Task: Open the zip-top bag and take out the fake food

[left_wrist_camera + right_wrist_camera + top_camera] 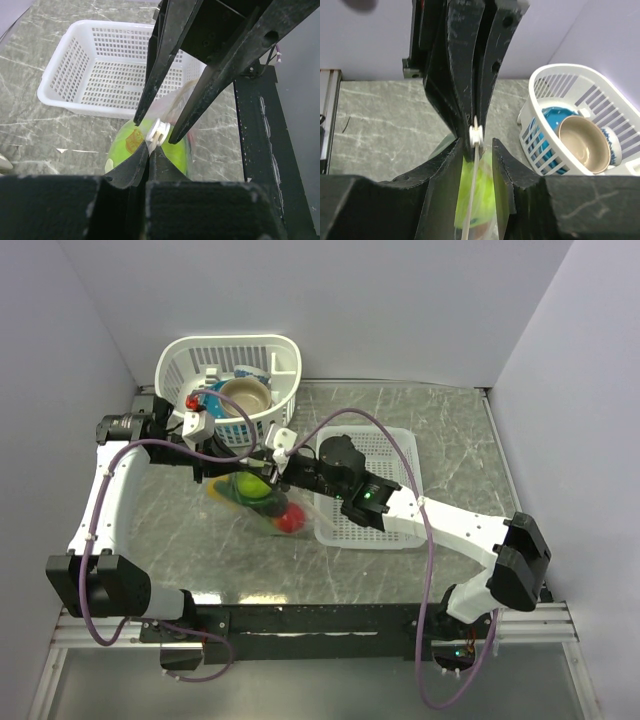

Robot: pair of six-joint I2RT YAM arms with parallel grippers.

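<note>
Grey marbled tabletop (pixel 450 450) | pale walls (pixel 350 300) | mesh tray (pixel 380 455) right | basket (pixel 200 355) rear-left | zip-top bag (pixel 240 502) centre

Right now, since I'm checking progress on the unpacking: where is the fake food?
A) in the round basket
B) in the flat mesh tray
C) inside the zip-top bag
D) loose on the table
C: the lime-green and red fake food shows through the clear plastic of the zip-top bag.

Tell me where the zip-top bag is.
Top view: the zip-top bag is centre-left, left of the white mesh tray, its edge pinched by the left gripper.
</note>
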